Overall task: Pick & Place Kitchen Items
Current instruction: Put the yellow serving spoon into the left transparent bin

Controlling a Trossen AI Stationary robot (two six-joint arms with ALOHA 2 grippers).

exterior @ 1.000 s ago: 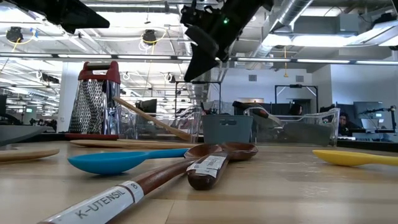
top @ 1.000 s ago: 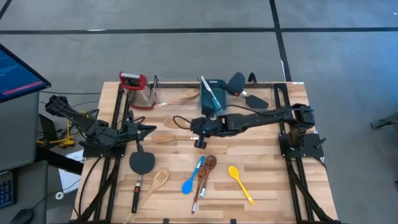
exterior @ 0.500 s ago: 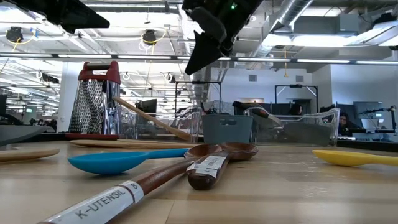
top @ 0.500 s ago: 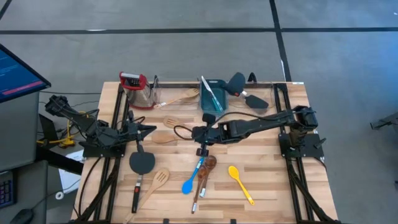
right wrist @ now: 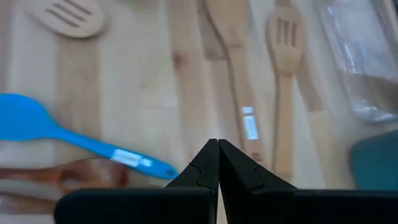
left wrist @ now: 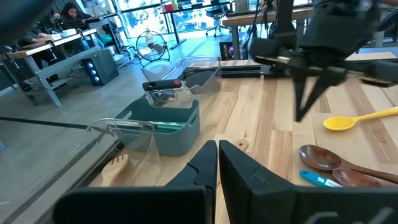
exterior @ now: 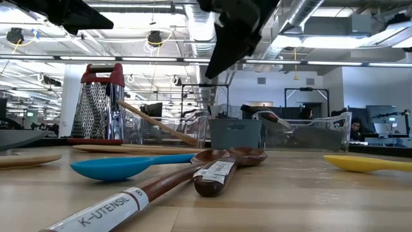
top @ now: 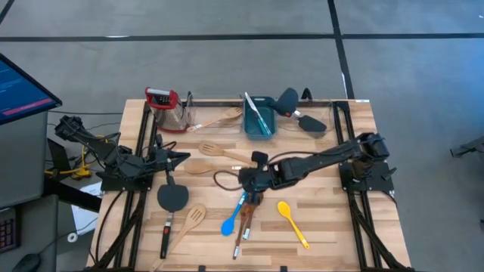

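My right gripper [top: 252,193] is shut and hovers over the handle end of the blue spoon [top: 230,221] and the bowls of the dark-brown wooden spoons [top: 246,215]. It touches nothing and stays well above the table in the low view [exterior: 210,73]. The yellow spoon [top: 292,221], a pale slotted spatula [top: 192,220], a black spatula [top: 172,198] and pale wooden utensils [top: 203,167] lie flat on the table. My left gripper [top: 180,157] waits shut at the table's left. The teal tub [top: 258,122] holds a blue utensil.
A red-topped grater [top: 163,104] stands at the far left, clear bins [top: 208,112] sit beside the teal tub, and two black spatulas [top: 301,113] lie far right. A dark cable [top: 221,180] loops near my right gripper. Bare wood lies around the yellow spoon.
My right gripper has moved from beside the teal tub toward the table's near edge, ending over the blue spoon's handle and the brown spoons' bowls. It stayed shut. No utensil has moved.
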